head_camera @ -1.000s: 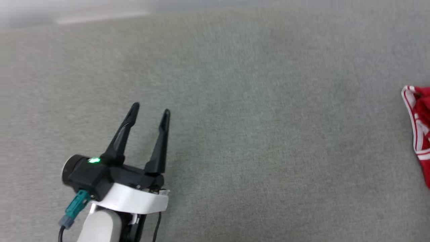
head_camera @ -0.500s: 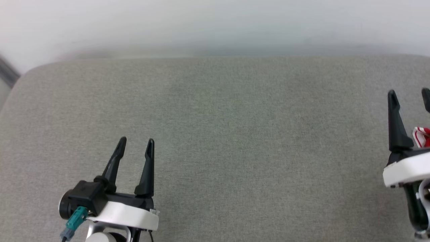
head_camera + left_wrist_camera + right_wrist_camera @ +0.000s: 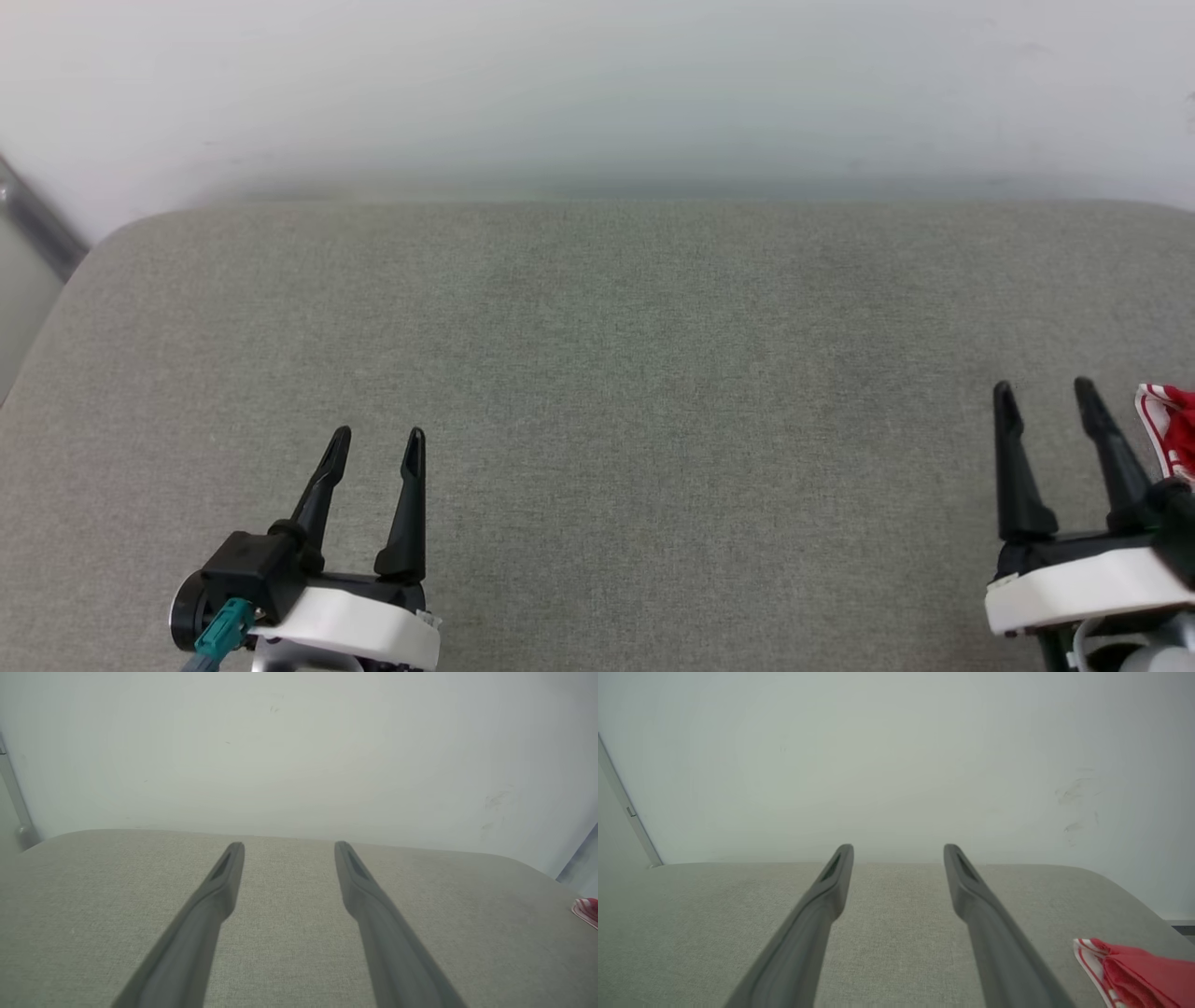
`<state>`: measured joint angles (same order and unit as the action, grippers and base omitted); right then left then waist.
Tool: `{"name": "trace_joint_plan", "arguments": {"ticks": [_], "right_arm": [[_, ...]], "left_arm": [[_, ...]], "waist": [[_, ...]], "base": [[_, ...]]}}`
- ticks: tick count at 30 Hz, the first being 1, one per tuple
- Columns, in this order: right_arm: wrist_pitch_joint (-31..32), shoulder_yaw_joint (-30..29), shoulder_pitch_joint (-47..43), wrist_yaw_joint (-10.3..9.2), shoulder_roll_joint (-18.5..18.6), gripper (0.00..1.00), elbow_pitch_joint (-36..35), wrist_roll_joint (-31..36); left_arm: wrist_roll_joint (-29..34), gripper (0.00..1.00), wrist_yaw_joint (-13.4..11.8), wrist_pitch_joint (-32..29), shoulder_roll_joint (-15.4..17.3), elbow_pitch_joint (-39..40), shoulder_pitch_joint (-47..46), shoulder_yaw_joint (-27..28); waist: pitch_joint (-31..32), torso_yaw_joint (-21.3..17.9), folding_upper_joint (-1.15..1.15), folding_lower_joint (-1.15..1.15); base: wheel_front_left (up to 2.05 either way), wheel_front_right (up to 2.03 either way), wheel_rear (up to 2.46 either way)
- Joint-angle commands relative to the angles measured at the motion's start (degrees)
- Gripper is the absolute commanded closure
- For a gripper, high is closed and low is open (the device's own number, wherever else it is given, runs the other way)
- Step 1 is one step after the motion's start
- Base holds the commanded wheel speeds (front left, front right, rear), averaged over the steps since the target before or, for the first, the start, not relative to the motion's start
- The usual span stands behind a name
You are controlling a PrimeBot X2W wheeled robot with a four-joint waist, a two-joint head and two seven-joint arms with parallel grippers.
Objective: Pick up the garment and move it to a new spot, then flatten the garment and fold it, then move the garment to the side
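A grey, cloth-covered surface [image 3: 653,355] with rounded far corners stretches across the foreground and meets a plain white wall [image 3: 597,93]. A grey strip [image 3: 37,229] runs down the wall by the surface's far left corner, and the right wrist view shows a few faint dark scuffs [image 3: 1073,795] on the wall's right part. The garment [image 3: 1167,425], a bunched piece of red cloth with red-and-white striped trim, lies on the surface at the right border of the head view, only partly in frame. It sits just beside the right hand [image 3: 1043,385], on the outer side of that hand's right finger rather than between the fingers. In the right wrist view a narrow band of bare grey cloth separates finger and garment. The left hand [image 3: 378,436] is well apart from the garment, over the left part of the surface. Both hands point toward the wall with their two long dark fingers spread apart, gripping no cloth. Their fingertips are raised clear of the surface.
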<state>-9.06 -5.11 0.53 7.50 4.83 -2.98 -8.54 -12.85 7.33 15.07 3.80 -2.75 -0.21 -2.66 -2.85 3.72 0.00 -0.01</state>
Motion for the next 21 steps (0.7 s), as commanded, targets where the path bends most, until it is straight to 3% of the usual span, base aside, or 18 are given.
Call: {"name": "trace_joint_plan", "arguments": {"ticks": [1,21], "right_arm": [[-0.77,0.54,-0.94,-0.02,-0.38,0.0,0.89,0.45],[-3.89,0.75,-0.84,-0.02,-1.59,0.0,4.5,0.64]], "left_arm": [[0.13,0.0,0.05,0.12,-0.13,-0.24,0.8,0.41],[1.02,0.0,0.04,0.12,-0.91,-0.45,1.88,2.13]], "waist": [[0.36,-0.09,0.0,0.01],[1.15,-0.28,0.0,0.01]], "base": [[0.0,0.0,0.0],[0.0,0.0,0.0]]}}
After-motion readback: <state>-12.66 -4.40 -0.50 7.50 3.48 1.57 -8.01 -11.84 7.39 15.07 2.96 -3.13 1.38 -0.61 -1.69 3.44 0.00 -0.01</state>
